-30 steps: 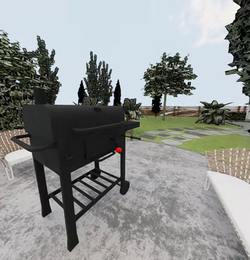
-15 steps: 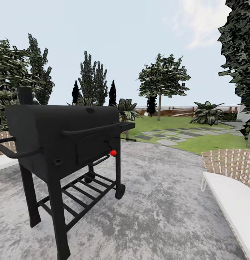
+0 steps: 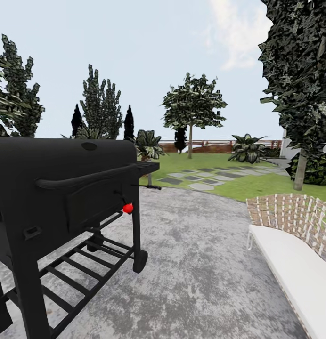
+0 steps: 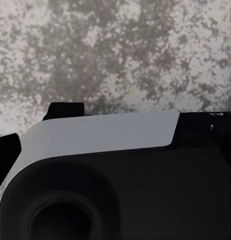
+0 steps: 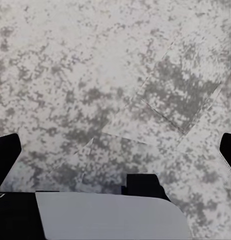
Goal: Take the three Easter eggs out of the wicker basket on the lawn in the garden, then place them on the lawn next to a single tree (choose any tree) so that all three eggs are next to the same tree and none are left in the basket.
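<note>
The lawn stretches bright green beyond the grey patio, inside the garden's brown slat fence. A tree with a slim pale trunk and dark blocky leaves stands far back on the grass. The Easter eggs and the wicker basket are out of view. My right gripper hangs open over the mottled paving, its black fingertips at the frame's edges. My left gripper also looks open above the paving, with one fingertip showing and part of my own body beneath it.
A black barbecue grill on wheels stands close at the left. A white lounger with a woven back sits at the right. Grey stepping stones cross the grass. A large tree rises at the right, and a palm stands behind the grill.
The whole picture has slid left and the grill looms larger and nearer, so the camera has moved forward and turned to the right. Nothing in the scene itself has moved.
</note>
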### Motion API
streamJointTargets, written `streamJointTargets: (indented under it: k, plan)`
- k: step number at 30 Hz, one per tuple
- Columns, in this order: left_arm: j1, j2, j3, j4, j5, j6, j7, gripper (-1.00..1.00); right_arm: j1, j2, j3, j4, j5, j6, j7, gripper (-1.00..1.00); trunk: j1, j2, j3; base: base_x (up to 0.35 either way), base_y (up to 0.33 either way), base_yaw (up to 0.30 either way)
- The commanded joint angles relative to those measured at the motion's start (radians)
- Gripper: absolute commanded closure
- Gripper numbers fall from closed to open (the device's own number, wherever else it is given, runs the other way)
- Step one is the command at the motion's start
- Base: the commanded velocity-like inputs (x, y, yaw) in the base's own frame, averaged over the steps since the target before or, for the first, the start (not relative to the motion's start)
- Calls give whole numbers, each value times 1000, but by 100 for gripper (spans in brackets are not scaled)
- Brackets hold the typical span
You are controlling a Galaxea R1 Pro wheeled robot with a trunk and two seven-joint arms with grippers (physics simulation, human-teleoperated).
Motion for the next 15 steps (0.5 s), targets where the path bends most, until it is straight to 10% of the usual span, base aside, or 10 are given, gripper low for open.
streamJointTargets:
  k: [1,15]
  plan:
    - [1,0,0,-2,4,-1,-3,-100,-1,0,-2,1,0,-3,1,-100,1,0,0,249,0,-259]
    - [1,0,0,-2,4,-1,-3,-100,-1,-1,-2,1,0,-3,1,-100,1,0,10,61,0,-260]
